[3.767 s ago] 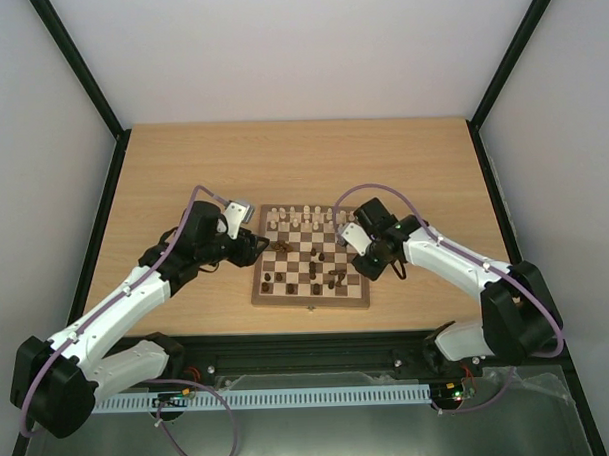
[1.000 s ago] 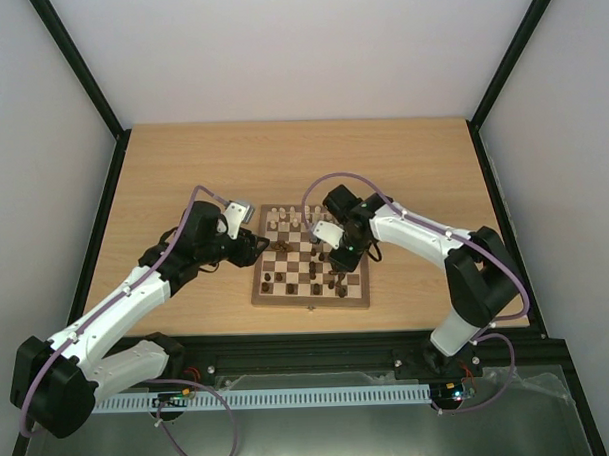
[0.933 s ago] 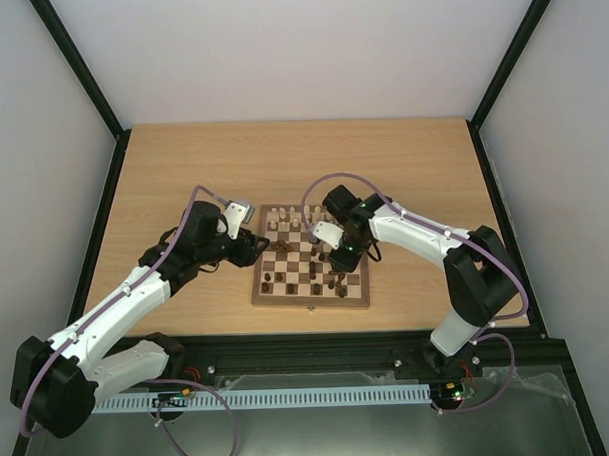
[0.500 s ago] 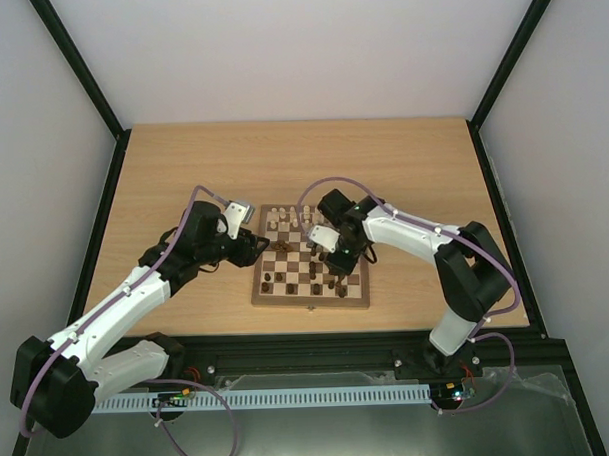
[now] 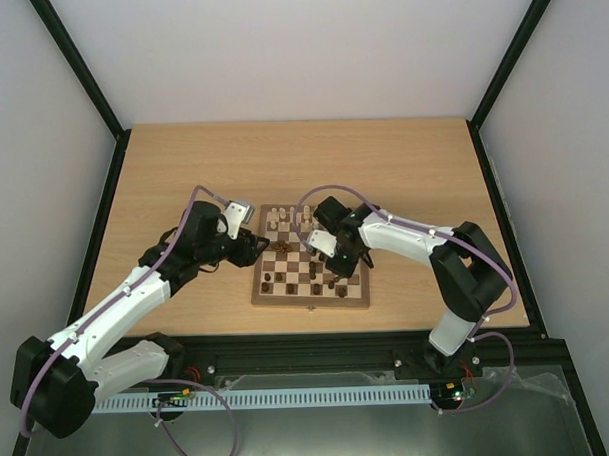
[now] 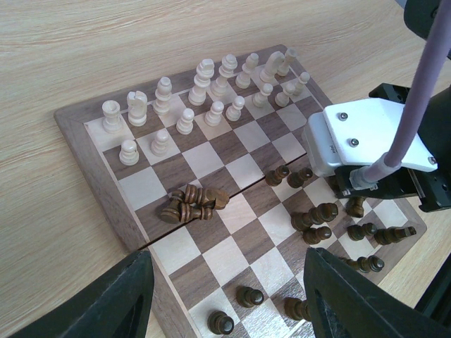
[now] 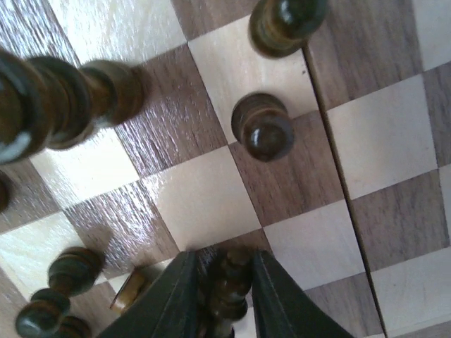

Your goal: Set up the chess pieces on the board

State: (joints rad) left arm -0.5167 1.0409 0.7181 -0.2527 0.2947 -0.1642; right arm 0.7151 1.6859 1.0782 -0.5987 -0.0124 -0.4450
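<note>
Gripper [image 7: 223, 259] on right arm clamps dark piece [image 7: 229, 283]; bare squares [image 7: 204, 198] adjacent.

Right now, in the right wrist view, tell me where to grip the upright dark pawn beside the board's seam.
Grip the dark pawn just under its round head, coming straight down from above: it stands upright, and the squares to its left and right are bare, leaving room either side. The right end effector holds another dark piece, so that likely goes down first.
</note>
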